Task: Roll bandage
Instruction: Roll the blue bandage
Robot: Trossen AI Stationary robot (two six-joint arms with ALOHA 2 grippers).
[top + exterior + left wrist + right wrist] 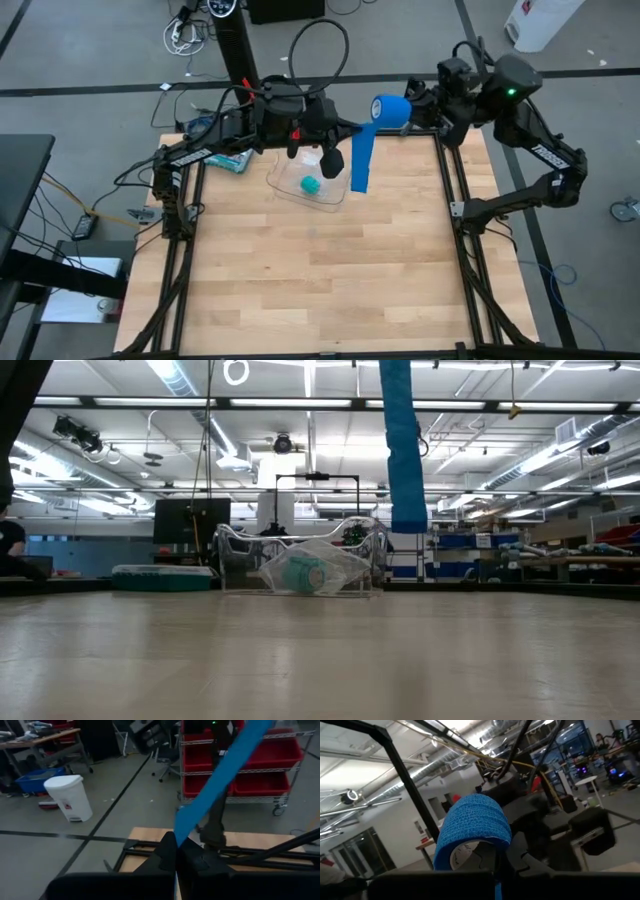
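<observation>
The bandage is a bright blue strip with one end wound into a roll (388,109) (472,827). The roll is held high over the table's far edge at my right gripper (407,108) (497,854), which is shut on it. From the roll the strip (220,775) runs across to my left gripper (347,128) (176,851), which is shut on it. Past that gripper the free tail (360,165) (402,450) hangs straight down, its lower end clear of the table. My left gripper pinches the strip (179,834) between its two fingertips, coming at it about level from the table's left side. The strip runs up from the fingers to the roll in a straight line. My right gripper is shut at the roll's side edge (492,842), by the cardboard core (465,854). The fingers hide the exact place. The roll is lifted clear.
A clear plastic container (330,195) (300,565) with a small teal roll (311,185) sits on the table under the left gripper. A green-and-white box (232,160) (160,575) lies at the far left. The near half of the wooden table (320,280) is bare.
</observation>
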